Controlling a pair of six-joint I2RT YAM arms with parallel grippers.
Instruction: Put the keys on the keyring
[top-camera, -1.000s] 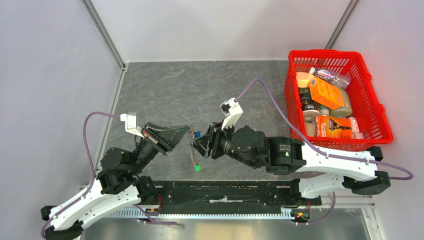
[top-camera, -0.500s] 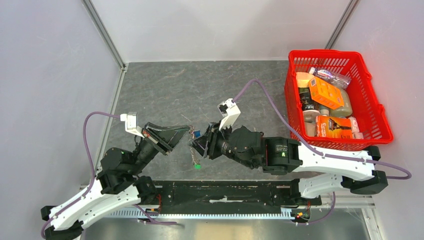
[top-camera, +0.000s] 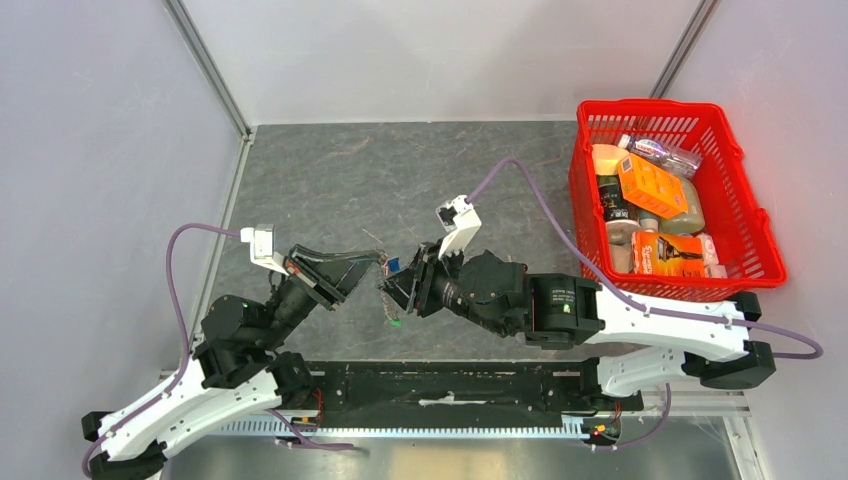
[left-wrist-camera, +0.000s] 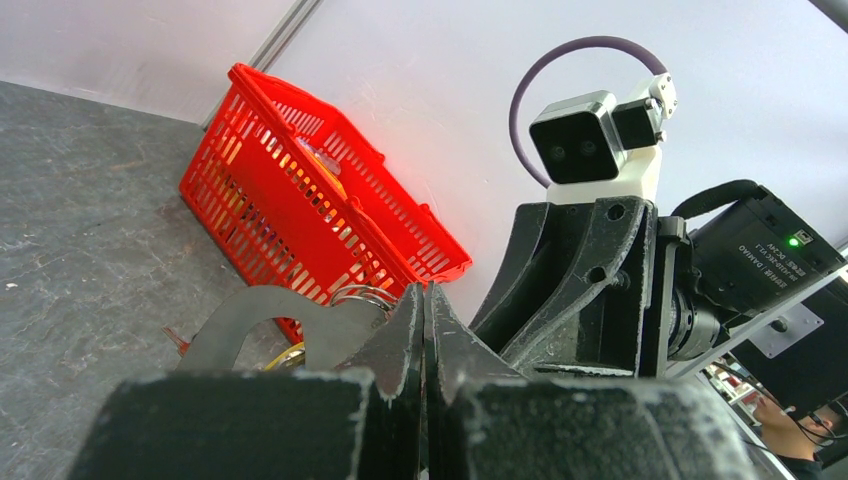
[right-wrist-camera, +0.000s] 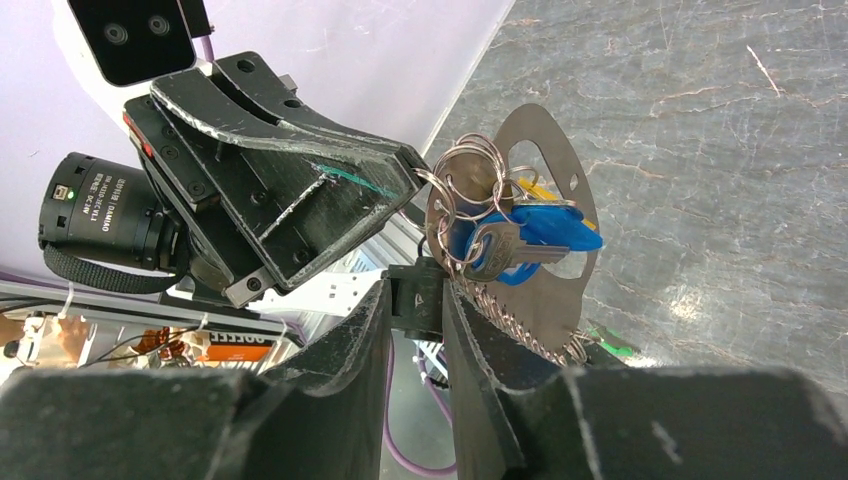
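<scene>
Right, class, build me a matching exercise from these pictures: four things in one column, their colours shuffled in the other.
Things:
1. basket
2. key cap
3. keyring tag
4. cable

Colours:
a. purple
b. green
c. red
d. blue

Pairs: 1-c, 2-d, 3-b, 4-a

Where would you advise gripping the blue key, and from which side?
I'd grip the blue key by its plastic head, pinching across the flat faces. Come from the open table side, opposite the left gripper at the keyring. The head juts clear there, while the blade lies tucked under the rings.
</scene>
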